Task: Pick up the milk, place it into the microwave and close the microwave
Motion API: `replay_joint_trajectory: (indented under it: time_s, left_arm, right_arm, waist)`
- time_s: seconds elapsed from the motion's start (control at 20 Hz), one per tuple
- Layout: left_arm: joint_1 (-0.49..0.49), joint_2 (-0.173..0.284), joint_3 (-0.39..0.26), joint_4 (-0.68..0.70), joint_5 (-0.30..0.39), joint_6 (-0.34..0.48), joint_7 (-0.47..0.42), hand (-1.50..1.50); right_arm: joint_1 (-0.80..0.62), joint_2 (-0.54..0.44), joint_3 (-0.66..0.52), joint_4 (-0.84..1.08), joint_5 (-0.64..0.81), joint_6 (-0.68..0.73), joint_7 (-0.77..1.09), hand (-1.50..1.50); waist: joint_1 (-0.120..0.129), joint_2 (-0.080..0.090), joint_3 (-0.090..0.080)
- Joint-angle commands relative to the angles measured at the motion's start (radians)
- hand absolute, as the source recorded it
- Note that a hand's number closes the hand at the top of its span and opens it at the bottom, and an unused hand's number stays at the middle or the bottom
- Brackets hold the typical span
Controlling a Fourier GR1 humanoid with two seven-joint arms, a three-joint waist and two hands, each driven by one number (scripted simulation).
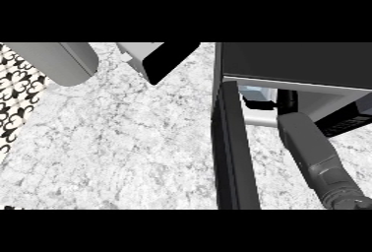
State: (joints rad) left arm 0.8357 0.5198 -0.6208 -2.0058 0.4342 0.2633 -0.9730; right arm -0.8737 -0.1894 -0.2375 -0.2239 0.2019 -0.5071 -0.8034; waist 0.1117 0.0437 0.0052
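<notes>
The microwave (298,61) stands at the right with its cavity facing me. Its dark door (234,147) swings out toward me, edge-on. My right forearm reaches over the sill into the cavity. My right hand (286,101) is inside, mostly hidden under the microwave's top. The milk (254,91), a pale blue-white carton, shows only as a small patch just inside the opening, left of the hand. A black finger (260,104) curls along its lower side. My left hand is out of sight.
A rounded grey appliance (62,61) sits at the back left. A light box with a black panel (166,58) stands at the back middle. The marble counter (123,142) spreads left of the door. A patterned black-and-white strip (16,93) borders its left edge.
</notes>
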Motion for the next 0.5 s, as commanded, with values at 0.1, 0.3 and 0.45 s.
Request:
replay_joint_trajectory:
  time_s: [0.1, 0.3, 0.45]
  left_arm:
    - [-0.012, 0.002, 0.006, 0.0, 0.004, -0.012, -0.003, -1.5]
    - [-0.015, -0.003, 0.018, 0.017, 0.024, -0.025, -0.004, -1.5]
    - [-0.037, -0.004, 0.01, 0.054, 0.005, -0.03, -0.002, -1.5]
  right_arm:
    - [-0.034, -0.006, -0.064, 0.002, -0.049, -0.016, -0.075, 1.5]
    - [-0.057, -0.007, -0.068, 0.009, -0.031, -0.124, -0.092, 1.5]
    - [-0.093, -0.012, -0.063, 0.022, -0.008, -0.232, -0.058, 1.5]
  waist:
    - [0.008, 0.007, 0.002]
    - [0.024, 0.011, 0.0]
    - [0.033, 0.013, -0.001]
